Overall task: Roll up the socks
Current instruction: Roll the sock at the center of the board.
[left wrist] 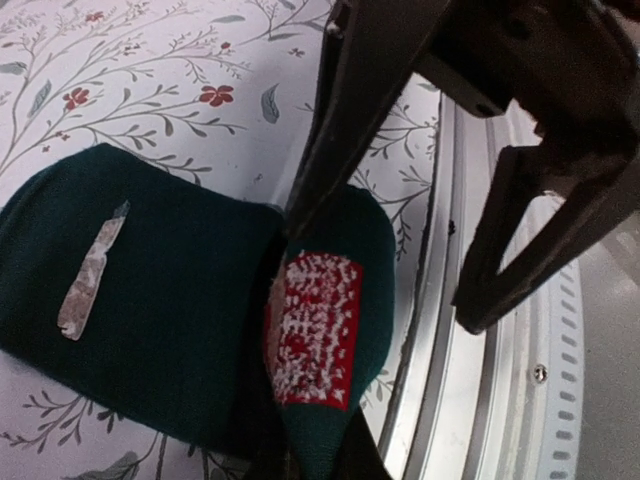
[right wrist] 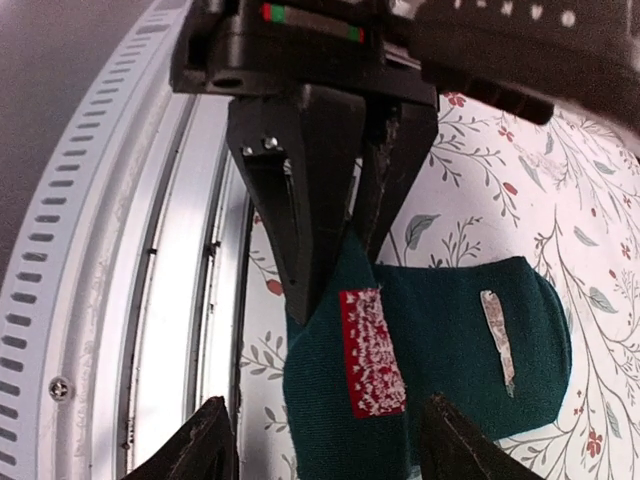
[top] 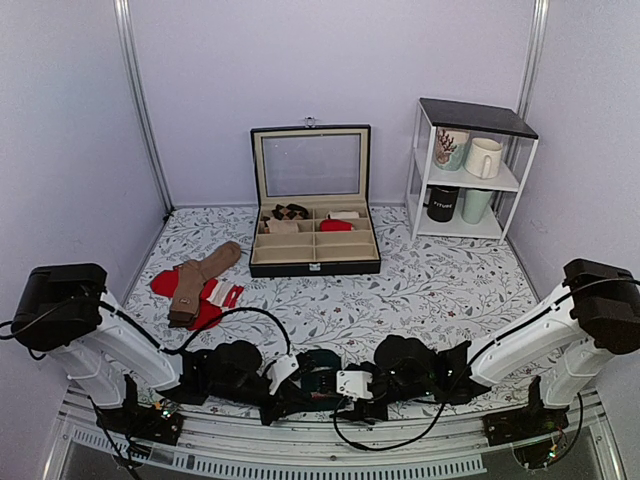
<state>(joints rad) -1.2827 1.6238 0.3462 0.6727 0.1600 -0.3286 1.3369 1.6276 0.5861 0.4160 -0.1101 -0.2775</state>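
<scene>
We are pinching the socks (right wrist: 440, 350) tight with our left gripper (right wrist: 345, 270) (red patch (right wrist: 372, 352) showing), and our right gripper (right wrist: 330, 445) is closing around them.

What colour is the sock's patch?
Red, flecked white: patch on the socks, best in left wrist view.

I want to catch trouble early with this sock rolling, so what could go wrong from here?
1. The left gripper is shut on the socks, and the closing right gripper straddles them right beside it, so the fingers could knock together.
2. The socks lie beside the metal rail at the near edge of the table; a tug might drag them onto it.
3. Only one pinch holds the fabric, so it may slip free.
</scene>
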